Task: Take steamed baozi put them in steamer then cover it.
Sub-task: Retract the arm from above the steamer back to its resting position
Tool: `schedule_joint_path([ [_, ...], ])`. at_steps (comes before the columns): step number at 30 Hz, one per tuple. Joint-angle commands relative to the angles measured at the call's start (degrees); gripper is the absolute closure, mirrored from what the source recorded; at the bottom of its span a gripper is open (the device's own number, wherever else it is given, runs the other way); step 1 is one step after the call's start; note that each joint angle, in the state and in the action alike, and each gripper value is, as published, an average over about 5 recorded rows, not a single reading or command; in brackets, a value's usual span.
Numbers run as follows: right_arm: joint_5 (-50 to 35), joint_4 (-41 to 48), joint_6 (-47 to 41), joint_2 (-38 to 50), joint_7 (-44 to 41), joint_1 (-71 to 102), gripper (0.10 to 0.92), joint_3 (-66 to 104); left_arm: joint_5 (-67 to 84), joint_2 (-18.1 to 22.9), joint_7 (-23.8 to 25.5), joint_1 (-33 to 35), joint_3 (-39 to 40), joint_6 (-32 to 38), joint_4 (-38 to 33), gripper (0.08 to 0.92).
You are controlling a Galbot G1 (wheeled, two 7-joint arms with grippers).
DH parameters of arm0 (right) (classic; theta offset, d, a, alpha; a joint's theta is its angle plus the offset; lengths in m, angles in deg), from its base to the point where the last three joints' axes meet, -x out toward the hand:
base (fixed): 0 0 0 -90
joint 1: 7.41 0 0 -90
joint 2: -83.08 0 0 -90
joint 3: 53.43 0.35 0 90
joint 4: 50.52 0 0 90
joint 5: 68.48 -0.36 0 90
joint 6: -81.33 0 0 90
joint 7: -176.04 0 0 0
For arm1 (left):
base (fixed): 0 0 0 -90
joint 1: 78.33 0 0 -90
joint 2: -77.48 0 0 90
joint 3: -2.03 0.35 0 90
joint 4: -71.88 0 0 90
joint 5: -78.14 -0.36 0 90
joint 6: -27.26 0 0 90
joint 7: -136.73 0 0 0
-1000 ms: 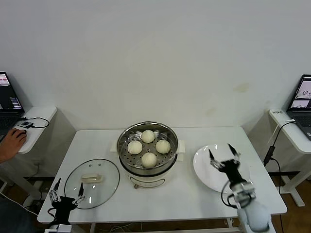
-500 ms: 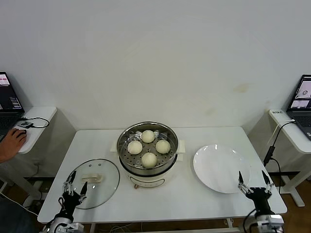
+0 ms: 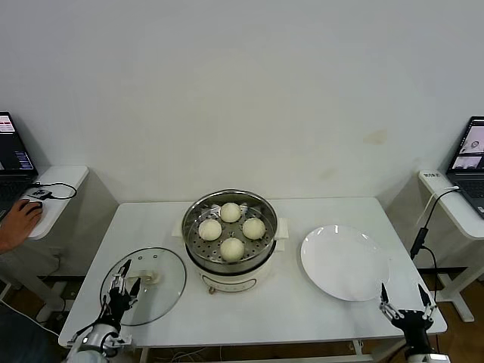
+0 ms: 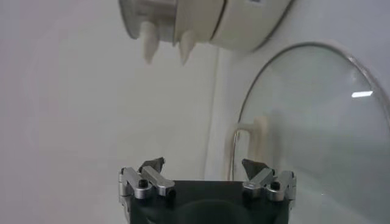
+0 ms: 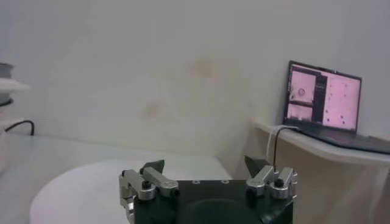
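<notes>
Steamer (image 3: 231, 242): dead centre of the white table (image 3: 302, 318), lid off, cream base facing front, side handles out to either side
Steamed baozi (image 3: 231, 248): all four in the perforated basket — one at the back, one left, one right, one nearest the front, close together
Cover (image 3: 155, 274): flat on the table, left of the steamer and clear of it, cream handle (image 3: 148, 277) up; seen close in the left wrist view (image 4: 317, 128)
Left gripper (image 3: 121, 287): low at the front-left corner, over the near edge of the glass cover, fingers spread wide, gripping nothing; fingertips (image 4: 155, 163) apart in the wrist view, with the cover's handle just ahead of them
Right gripper (image 3: 406, 301): down at the front-right corner of the table, just off the plate's near edge, fingers wide apart, nothing between them
Plate (image 3: 344, 262): white, bare, right of the steamer, well apart from it; pale rim also visible in the right wrist view (image 5: 91, 182)
In the way: between cover and steamer only bare tabletop
Left surroundings: side desk with a laptop (image 3: 11, 151), a cable — and a person's hand (image 3: 17, 223) on a mouse
Right surroundings: another side desk, open laptop (image 3: 469, 155) with lit screen, black cable hanging down beside the table
</notes>
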Motion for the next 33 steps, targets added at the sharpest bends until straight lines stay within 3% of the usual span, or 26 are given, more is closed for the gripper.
schedule_joint_path([
  [1, -0.1, 0.9, 0.2, -0.8, -0.3, 1.1, 0.203, 0.9, -3.2, -0.9, 1.2, -6.5, 1.7, -1.1, 3.4, 0.177],
  [17, 1.4, 1.8, 0.4, -1.0, -0.7, 1.3, 0.203, 0.2, -3.8, -1.1, 2.4, -8.5, 3.0, -1.8, 7.6, 0.189],
  [33, 2.4, 2.0, 0.9, -1.0, -1.0, 1.5, 0.202, -0.7, -3.2, 0.1, 0.9, -8.9, 2.7, -0.3, 9.8, 0.623],
])
